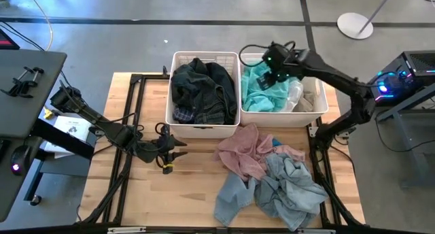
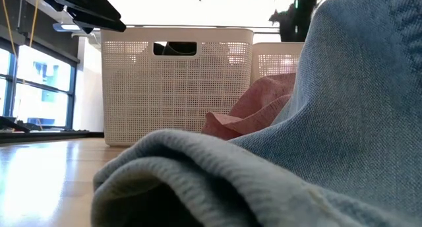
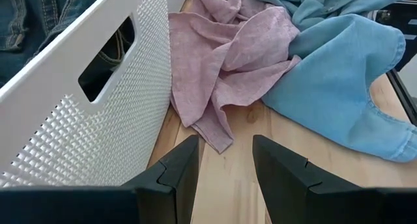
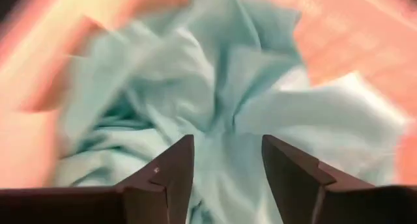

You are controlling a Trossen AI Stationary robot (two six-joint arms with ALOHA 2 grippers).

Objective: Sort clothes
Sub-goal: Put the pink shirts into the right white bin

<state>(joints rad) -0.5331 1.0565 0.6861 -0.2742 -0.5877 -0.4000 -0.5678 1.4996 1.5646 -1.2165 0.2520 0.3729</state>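
Presently: right gripper [image 1: 274, 76] above the right basket [image 1: 319, 111], fingers apart, nothing held.

Left gripper [image 1: 170, 152] waits well above the table, fingers parted and empty, beside the left basket [image 1: 178, 125], which holds dark clothes [image 1: 200, 88]. The right basket holds a teal garment [image 1: 262, 91] and something white. Pink [image 1: 241, 149] and denim [image 1: 285, 186] pieces lie unsorted in front. Advice: lift straight up clear of the teal folds before reaching for the pile.

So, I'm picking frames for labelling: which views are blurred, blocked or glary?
Right wrist view: motion-smeared, the teal garment streaked. Low view: pale blue denim fills the foreground, soft and blocking; bright windows wash out the background. High and left wrist views: sharp, evenly lit.
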